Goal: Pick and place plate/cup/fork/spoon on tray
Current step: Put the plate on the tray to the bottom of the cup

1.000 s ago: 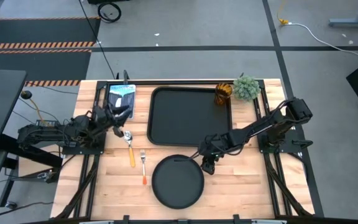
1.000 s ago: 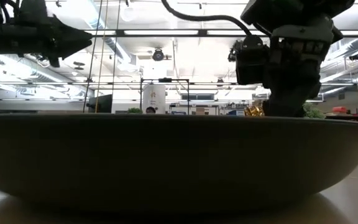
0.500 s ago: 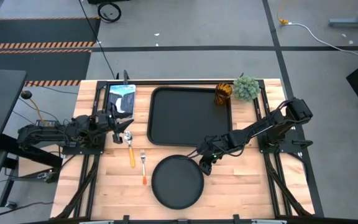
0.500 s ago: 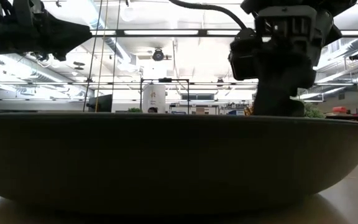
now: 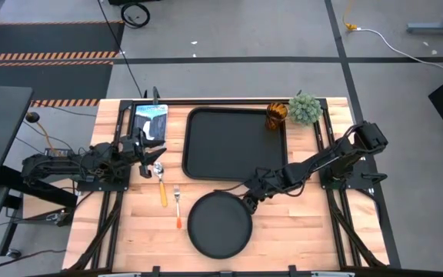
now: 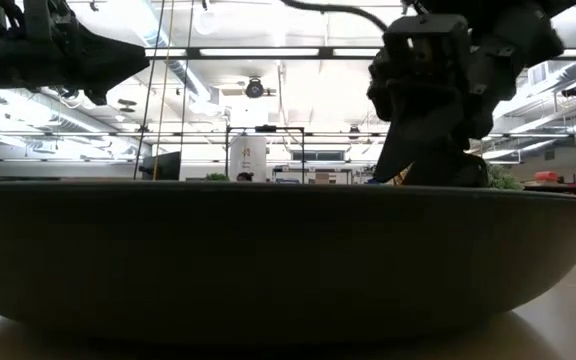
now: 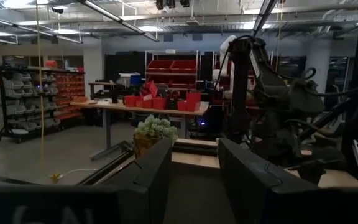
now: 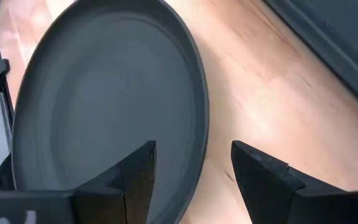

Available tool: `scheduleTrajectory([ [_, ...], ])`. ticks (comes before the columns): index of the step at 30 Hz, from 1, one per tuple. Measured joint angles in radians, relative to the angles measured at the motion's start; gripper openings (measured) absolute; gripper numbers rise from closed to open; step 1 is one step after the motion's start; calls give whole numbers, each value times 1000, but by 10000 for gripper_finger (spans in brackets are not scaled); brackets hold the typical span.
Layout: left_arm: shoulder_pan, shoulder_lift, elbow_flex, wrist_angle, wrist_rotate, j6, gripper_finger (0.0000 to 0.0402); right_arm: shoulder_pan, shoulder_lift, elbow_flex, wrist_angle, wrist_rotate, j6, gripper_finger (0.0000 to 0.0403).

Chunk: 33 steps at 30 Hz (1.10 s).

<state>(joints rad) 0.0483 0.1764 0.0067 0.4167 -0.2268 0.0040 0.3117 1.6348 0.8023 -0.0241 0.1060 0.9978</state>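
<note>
The round black plate (image 5: pixel 219 225) lies flat on the wooden table near its front edge, and it fills the low view (image 6: pixel 288 260). My right gripper (image 5: pixel 248 201) is open at the plate's far right rim (image 8: pixel 199 124), one finger over the plate's inside and one over the bare table outside it. The black tray (image 5: pixel 234 145) lies behind the plate. The amber cup (image 5: pixel 275 115) stands at the tray's far right corner. The spoon (image 5: pixel 159 178) and the fork (image 5: pixel 178 204) lie left of the plate. My left gripper (image 5: pixel 156 151) is open and empty over the spoon's bowl end.
A green fuzzy potted plant (image 5: pixel 304 108) stands right of the cup. A blue and white packet (image 5: pixel 151 119) lies at the far left, behind my left gripper. Bare wood shows right of the plate and between the plate and the tray.
My right gripper has moved a little toward the table's left, up to the plate's far right rim, and has tipped. My left gripper has shifted slightly toward the near edge, over the spoon's bowl. The plate, spoon and fork have stayed put.
</note>
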Motion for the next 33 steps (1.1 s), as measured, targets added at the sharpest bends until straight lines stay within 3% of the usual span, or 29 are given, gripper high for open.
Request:
scheduleTrajectory([
  [12, 0, 0, 0, -3, 0, 7, 142, 60, 0, 35, -64, 102, 81, 215],
  [17, 0, 0, 0, -3, 0, 7, 142, 61, 29, 132, -196, 119, 92, 213],
  [24, 0, 0, 0, -2, 0, 7, 142, 60, 101, 292, -434, 124, 81, 211],
  [33, 0, 0, 0, -3, 0, 7, 142, -32, 101, 298, -442, 48, -15, 223],
])
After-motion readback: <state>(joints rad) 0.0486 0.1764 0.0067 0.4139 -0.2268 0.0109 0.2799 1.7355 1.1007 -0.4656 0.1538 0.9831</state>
